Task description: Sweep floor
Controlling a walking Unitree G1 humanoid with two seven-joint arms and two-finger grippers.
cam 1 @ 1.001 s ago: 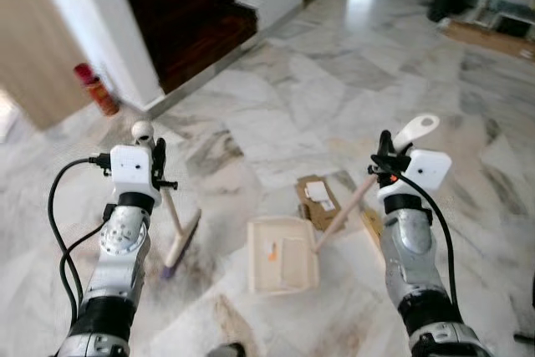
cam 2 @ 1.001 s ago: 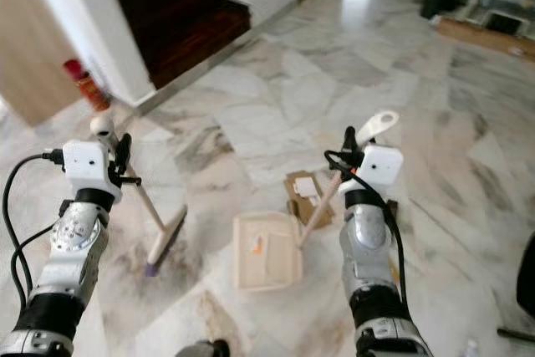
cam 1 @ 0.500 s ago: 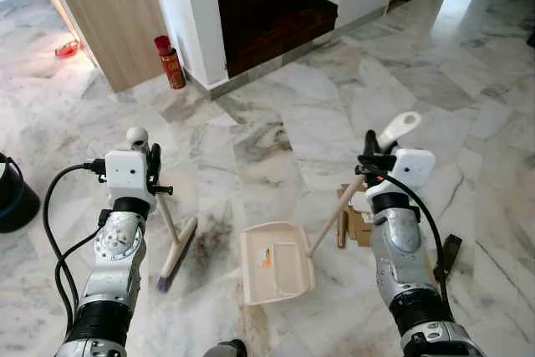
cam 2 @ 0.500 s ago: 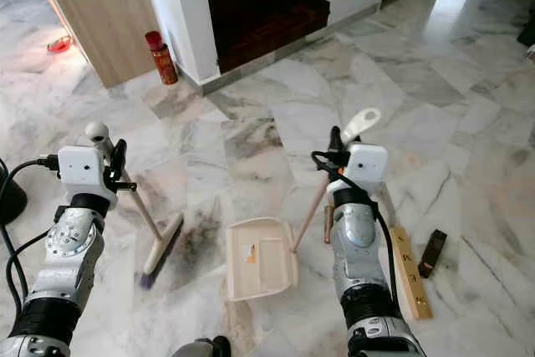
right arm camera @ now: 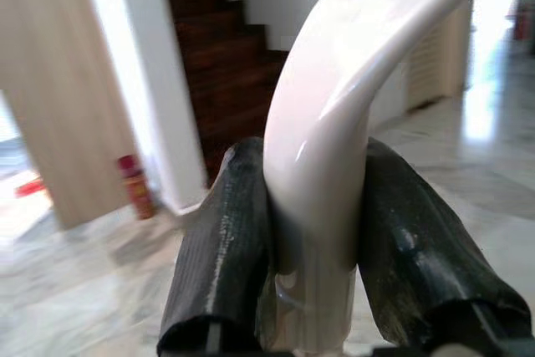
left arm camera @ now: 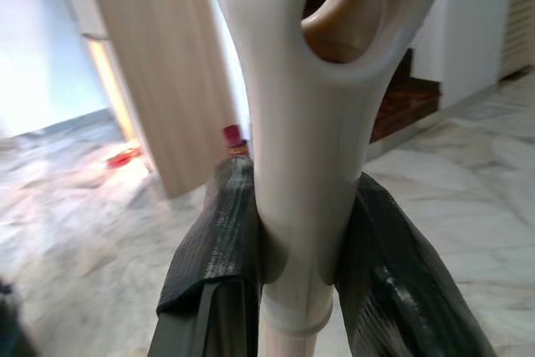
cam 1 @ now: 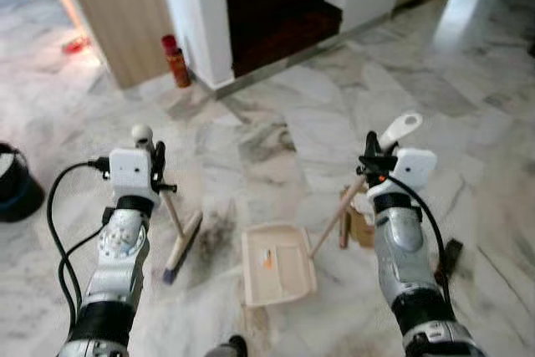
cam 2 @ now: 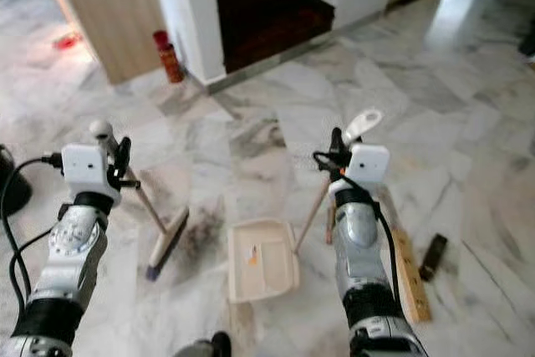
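In the left eye view, the left claw (cam 1: 155,159) is gripping the wooden handle of a broom (cam 1: 178,238) whose head is resting on the marble floor (cam 1: 284,135), while the right claw (cam 1: 369,159) is holding the long handle of a cream dustpan (cam 1: 277,263) lying on the floor just beside the broom head. In the left wrist view, both black fingers (left arm camera: 213,248) are clamping the broom's white handle cap (left arm camera: 313,123). In the right wrist view, the fingers (right arm camera: 221,240) are squeezing the dustpan's curved white grip (right arm camera: 330,165), with a dark wooden staircase (right arm camera: 221,48) beyond.

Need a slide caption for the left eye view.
Left gripper holds the broom, right gripper holds the dustpan, both resting on marble floor.
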